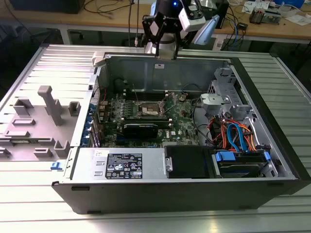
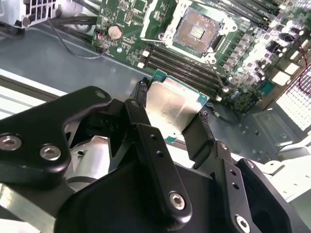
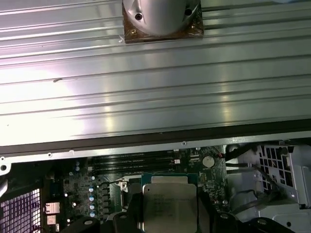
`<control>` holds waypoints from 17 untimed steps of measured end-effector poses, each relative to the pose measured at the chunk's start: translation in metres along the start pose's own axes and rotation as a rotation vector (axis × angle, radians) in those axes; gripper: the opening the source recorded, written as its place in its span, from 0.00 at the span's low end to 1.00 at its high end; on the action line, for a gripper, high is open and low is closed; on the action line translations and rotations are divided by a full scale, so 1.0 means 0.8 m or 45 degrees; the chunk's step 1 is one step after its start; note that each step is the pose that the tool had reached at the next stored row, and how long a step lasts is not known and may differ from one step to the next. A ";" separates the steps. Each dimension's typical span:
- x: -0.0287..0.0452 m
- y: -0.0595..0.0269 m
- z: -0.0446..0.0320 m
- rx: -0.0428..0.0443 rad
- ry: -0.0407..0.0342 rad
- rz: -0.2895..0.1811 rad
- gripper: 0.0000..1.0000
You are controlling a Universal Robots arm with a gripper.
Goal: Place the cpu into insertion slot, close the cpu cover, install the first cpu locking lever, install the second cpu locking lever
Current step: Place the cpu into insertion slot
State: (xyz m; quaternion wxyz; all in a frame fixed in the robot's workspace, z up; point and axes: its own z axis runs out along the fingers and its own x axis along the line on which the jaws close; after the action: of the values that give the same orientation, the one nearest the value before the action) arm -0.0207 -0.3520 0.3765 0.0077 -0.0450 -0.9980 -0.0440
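Observation:
My gripper (image 2: 173, 103) is shut on the cpu (image 2: 167, 110), a small flat square chip with a silvery top, gripped by two opposite edges between black fingers (image 2: 142, 92). In the first wrist view the cpu (image 3: 169, 204) hangs in the gripper (image 3: 169, 212) over the green motherboard near the case's back wall. The insertion slot (image 2: 197, 31) is uncovered, with its contact field showing, and lies apart from the held chip. The silvery cpu cover (image 2: 163, 22) stands along the slot's edge. In the exterior view the slot (image 1: 149, 110) sits mid-board.
The open computer case (image 1: 272, 145) lies on a ribbed metal table. Memory slots (image 2: 180, 65) run between chip and slot. A long black card (image 1: 141, 128), power supply (image 1: 121, 165) and cabled drive cage (image 1: 238, 136) fill the case. Grey fixtures (image 1: 48, 109) stand at the exterior view's left.

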 end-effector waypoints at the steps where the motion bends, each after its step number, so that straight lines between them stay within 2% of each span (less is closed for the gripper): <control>1: -0.0002 -0.003 0.0000 0.000 -0.0001 0.000 0.55; 4: -0.0006 -0.007 0.0005 0.000 -0.0002 0.001 0.55; 17: -0.0007 -0.008 0.0005 0.000 -0.0001 0.001 0.55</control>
State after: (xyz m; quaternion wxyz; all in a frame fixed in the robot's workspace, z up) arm -0.0207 -0.3581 0.3755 0.0076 -0.0453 -0.9980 -0.0440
